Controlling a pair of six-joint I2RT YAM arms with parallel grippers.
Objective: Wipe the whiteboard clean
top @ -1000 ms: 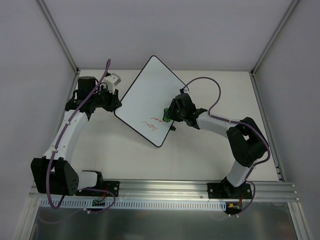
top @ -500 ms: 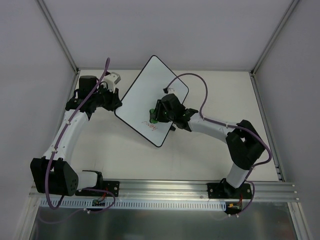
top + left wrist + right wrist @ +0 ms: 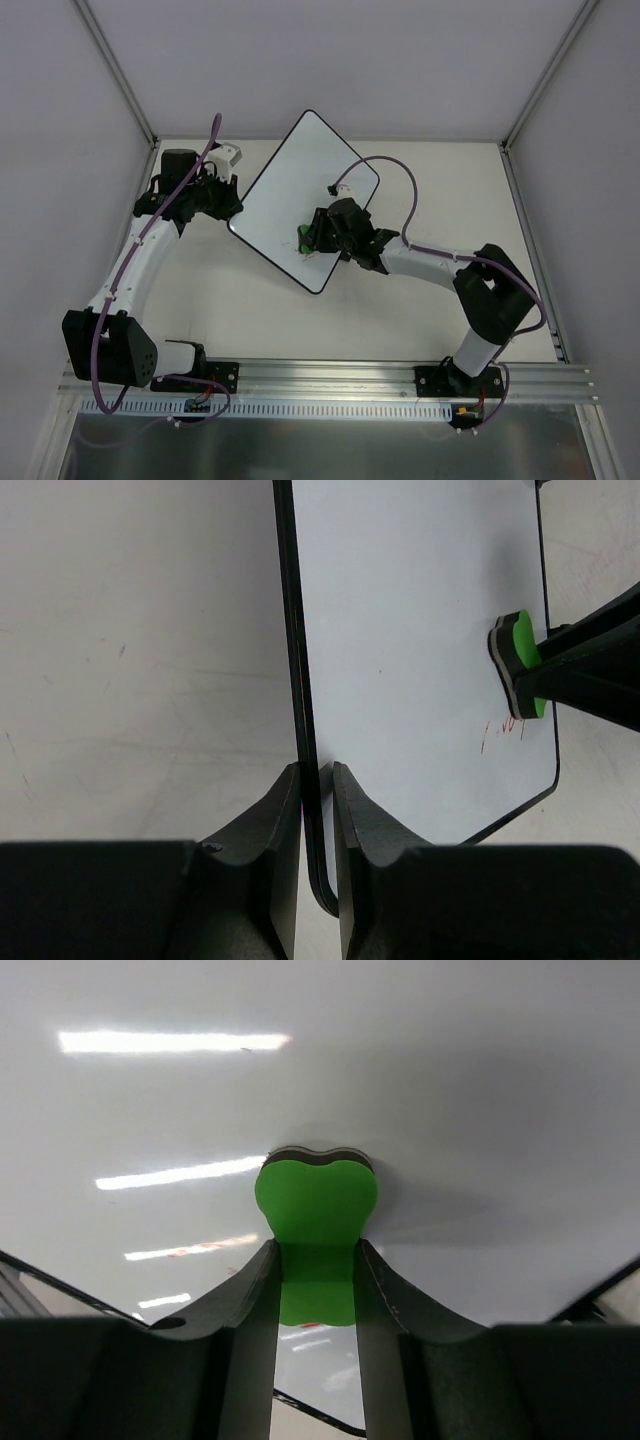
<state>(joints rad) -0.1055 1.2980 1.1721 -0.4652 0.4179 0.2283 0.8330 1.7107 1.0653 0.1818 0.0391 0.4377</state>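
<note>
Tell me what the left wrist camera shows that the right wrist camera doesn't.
Only the left wrist view shows the left fingers clamped on the black frame edge of the whiteboard, with bare table beside it. Only the right wrist view shows light streaks reflected on the board and the lobed back of the green eraser up close. Both show the board's white face with the eraser against it, held by the right fingers.

Bright, even overhead light; glare streaks on whiteboard (image 3: 420,1080); foreground blurred.
</note>
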